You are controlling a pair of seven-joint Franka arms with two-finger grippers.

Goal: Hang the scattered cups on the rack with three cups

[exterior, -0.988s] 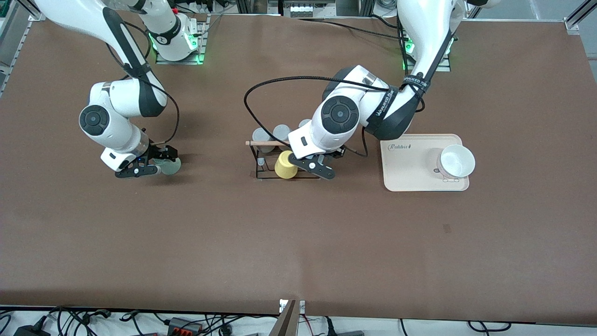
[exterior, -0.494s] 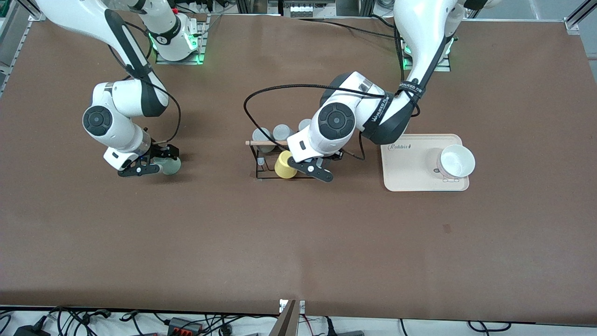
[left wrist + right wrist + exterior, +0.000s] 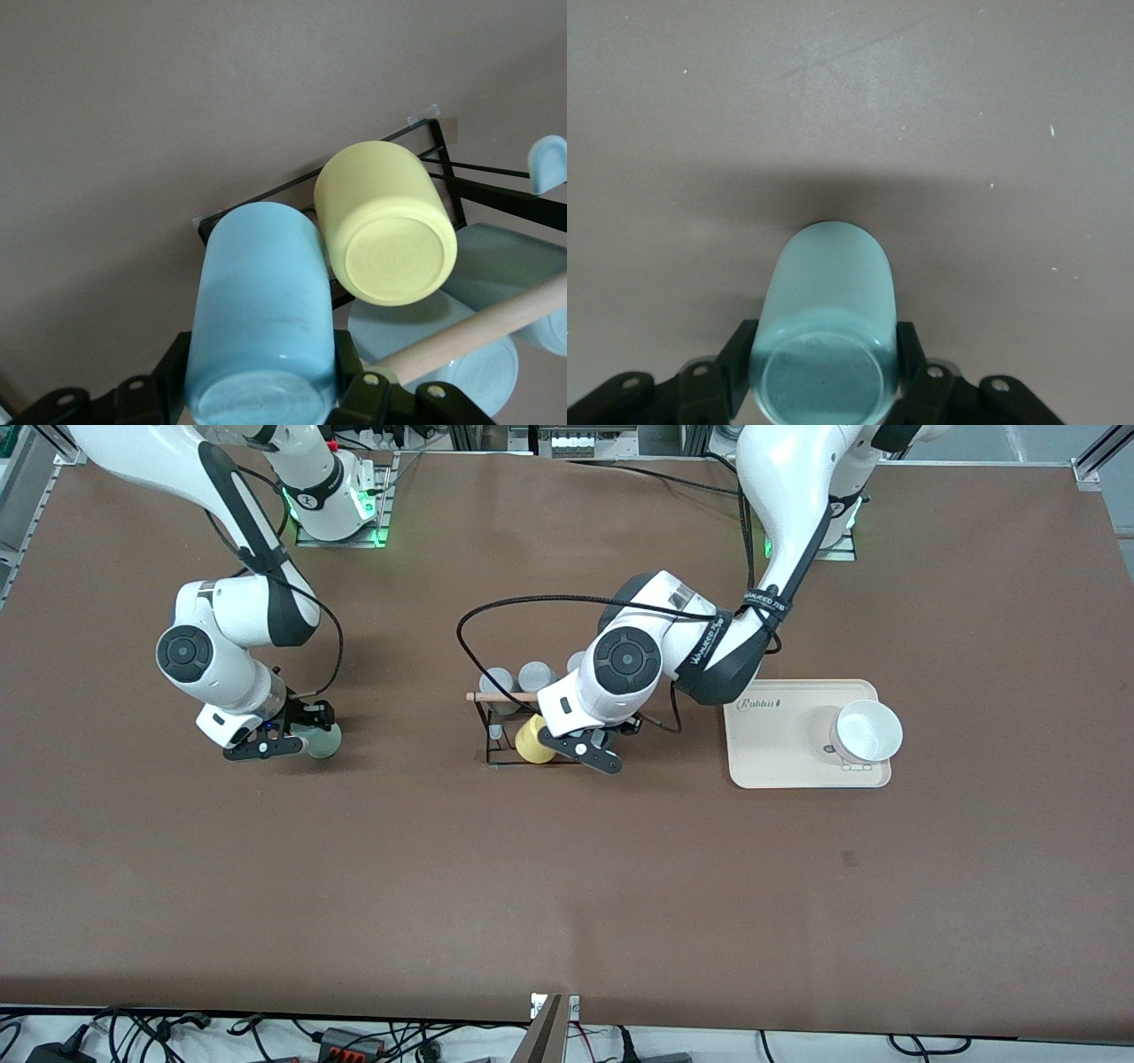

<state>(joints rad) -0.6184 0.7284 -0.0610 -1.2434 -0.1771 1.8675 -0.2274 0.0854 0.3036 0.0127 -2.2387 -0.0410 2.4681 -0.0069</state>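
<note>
Holding light blue cup (image 3: pixel 260 312), left pincer (image 3: pixel 580 750) pinches its sides over rack (image 3: pixel 507 726), mid-worktop toward robot-base edge. Cup long axis points down at rack base, just beside yellow cup (image 3: pixel 533 740) on peg; free peg not visible. Right pincer (image 3: pixel 282 741) pinches sage-green cup (image 3: pixel 322 739) near right arm's end, just closed on it.

The pale sage-green tapered plastic cup (image 3: pixel 324 740) (image 3: pixel 824 341) stood upside down toward the right arm's end of the table, base up, pinched at its sides between black fingers. The light blue tapered plastic cup (image 3: pixel 259 328) was upended too, gripped at the small black wire-frame rack (image 3: pixel 509 731) (image 3: pixel 443 173), just beside a yellow cup on a peg. A light wooden rod (image 3: pixel 500 696) (image 3: pixel 478 332) crossed the rack's top.
</note>
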